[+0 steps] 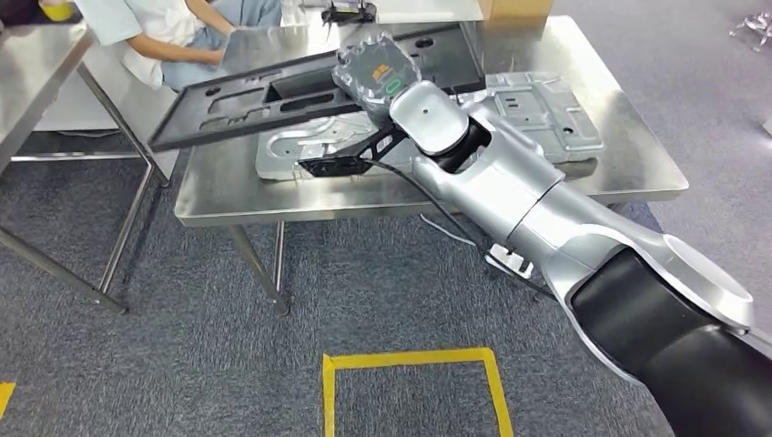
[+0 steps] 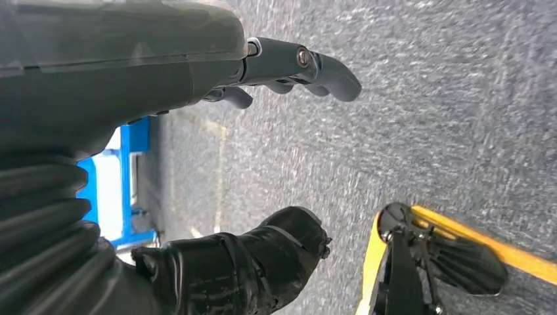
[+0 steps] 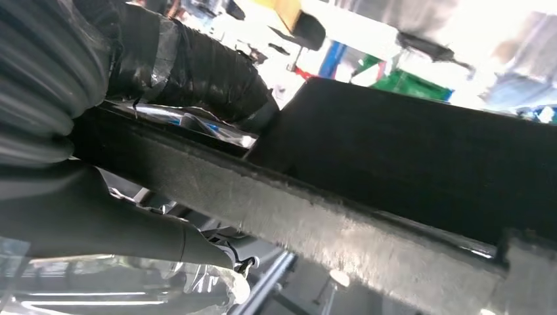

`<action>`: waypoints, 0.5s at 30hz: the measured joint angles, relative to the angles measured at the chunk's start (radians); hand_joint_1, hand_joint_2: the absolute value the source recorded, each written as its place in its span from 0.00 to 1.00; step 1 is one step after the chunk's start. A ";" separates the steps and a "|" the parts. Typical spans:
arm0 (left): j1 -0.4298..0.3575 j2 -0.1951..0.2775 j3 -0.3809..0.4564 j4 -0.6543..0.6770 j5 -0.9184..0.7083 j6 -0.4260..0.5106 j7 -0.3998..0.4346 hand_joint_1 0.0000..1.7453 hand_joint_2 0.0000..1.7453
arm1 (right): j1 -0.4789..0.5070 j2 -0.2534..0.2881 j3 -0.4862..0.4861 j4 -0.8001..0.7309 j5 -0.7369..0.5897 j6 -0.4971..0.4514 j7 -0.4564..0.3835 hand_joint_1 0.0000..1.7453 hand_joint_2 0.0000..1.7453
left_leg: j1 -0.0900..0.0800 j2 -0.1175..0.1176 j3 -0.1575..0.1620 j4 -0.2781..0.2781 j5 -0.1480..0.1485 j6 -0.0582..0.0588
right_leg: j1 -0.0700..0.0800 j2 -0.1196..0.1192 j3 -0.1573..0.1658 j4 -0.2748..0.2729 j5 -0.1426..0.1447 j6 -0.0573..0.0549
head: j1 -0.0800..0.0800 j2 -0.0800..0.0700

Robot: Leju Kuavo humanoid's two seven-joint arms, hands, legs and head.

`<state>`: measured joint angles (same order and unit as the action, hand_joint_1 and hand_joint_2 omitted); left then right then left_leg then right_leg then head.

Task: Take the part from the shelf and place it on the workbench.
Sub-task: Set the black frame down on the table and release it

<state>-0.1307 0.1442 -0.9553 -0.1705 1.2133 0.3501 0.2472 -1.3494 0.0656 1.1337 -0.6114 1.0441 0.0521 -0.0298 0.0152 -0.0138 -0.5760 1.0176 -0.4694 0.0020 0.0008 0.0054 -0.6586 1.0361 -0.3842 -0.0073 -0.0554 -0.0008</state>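
While counting stuff up, I get one long black part, one silvery stamped metal plate lying flat on the steel tabletop (running under the black part and off to the right side), a second steel table at the left edge, one person seated behind the tables, and one yellow tape square on the grey carpet. The right arm reaches forward and up across the head view, stretched out long, with the right hand at the far end over the tabletop, back of the hand facing up, a clear cover over it. From the right wrist view the thumb sits on one face of the part's edge and the other fingers curl against the opposite face, so that hand has a proper grip on the part. The part itself is a flat matte black frame-like panel with cutouts and holes, tilted, its left end low near the tabletop's corner and the rest slanting over the plate; can't tell whether it's touching anything below. The left hand hangs over the carpet, thumb and fingers spread well apart with nothing between them.
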 joint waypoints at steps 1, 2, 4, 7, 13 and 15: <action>0.000 0.000 0.000 0.000 -0.001 0.000 0.000 0.00 1.00 | -0.001 -0.003 0.000 0.000 0.000 0.000 0.000 1.00 1.00 | -0.001 0.000 0.001 -0.002 -0.002 -0.006 | 0.002 0.002 0.004 -0.006 -0.005 -0.003 | 0.000 0.000; 0.000 0.001 0.000 0.000 -0.003 -0.001 -0.001 0.00 1.00 | 0.000 -0.006 0.000 0.000 0.000 0.000 0.000 1.00 1.00 | 0.000 0.002 0.003 -0.005 -0.005 -0.012 | -0.001 0.003 0.007 -0.010 -0.007 -0.006 | 0.001 0.000; 0.000 0.001 0.000 0.000 -0.005 -0.005 -0.001 0.00 1.00 | 0.001 -0.011 0.000 0.000 0.003 -0.001 0.003 1.00 1.00 | 0.002 0.005 -0.004 0.019 -0.023 -0.022 | -0.006 0.006 0.018 -0.021 -0.010 -0.014 | 0.000 0.000; -0.002 0.002 0.000 0.000 -0.005 -0.006 -0.007 0.00 1.00 | 0.005 -0.014 0.000 -0.001 0.013 -0.003 0.006 1.00 1.00 | 0.003 0.008 -0.093 0.188 -0.087 -0.033 | -0.008 0.008 0.035 -0.026 -0.019 -0.025 | -0.004 0.000; 0.001 0.003 -0.001 0.000 -0.005 0.004 -0.005 0.00 1.00 | 0.017 -0.026 0.000 -0.003 0.017 -0.003 0.005 1.00 1.00 | -0.001 0.009 -0.098 0.076 0.059 -0.025 | 0.000 0.011 0.073 -0.019 -0.055 -0.023 | -0.004 0.000; -0.001 0.003 -0.001 0.001 -0.005 0.007 -0.003 0.00 1.00 | 0.014 -0.031 0.000 -0.006 0.017 -0.002 0.005 1.00 1.00 | -0.008 0.009 -0.067 0.005 0.073 -0.013 | 0.001 0.011 0.074 -0.017 -0.063 -0.015 | -0.003 0.000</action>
<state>-0.1321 0.1473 -0.9560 -0.1694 1.2079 0.3571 0.2446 -1.3359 0.0345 1.1333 -0.6171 1.0611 0.0500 -0.0247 0.0074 -0.0048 -0.6430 1.0229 -0.3960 -0.0110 0.0022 0.0163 -0.5842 1.0187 -0.4468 -0.0227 -0.0586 -0.0008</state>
